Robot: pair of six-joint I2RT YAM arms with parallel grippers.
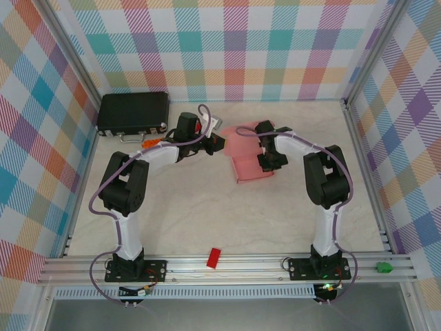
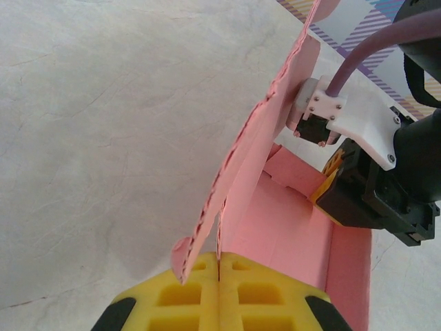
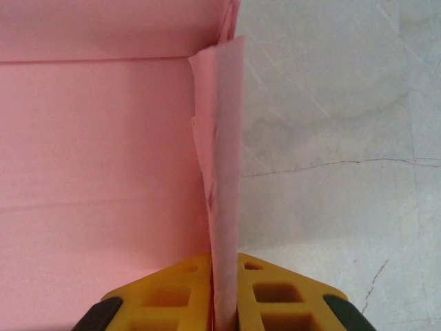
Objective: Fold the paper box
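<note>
Indoors, pale marbled tabletop, plaid walls, left end effector and right end effector pinching paper box

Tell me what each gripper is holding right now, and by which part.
Both hold the paper box. The left gripper pinches the edge of a raised flap; the right gripper pinches an upright side flap.

paper box: light-pink thin card, partly folded, right of centre in the top view. Base panel lies flat on the table with low walls turned up. One tabbed flap stands near upright with a scalloped die-cut edge (leans toward upper right in the left wrist view). One side wall is upright, seen edge-on, slightly creased.
</note>
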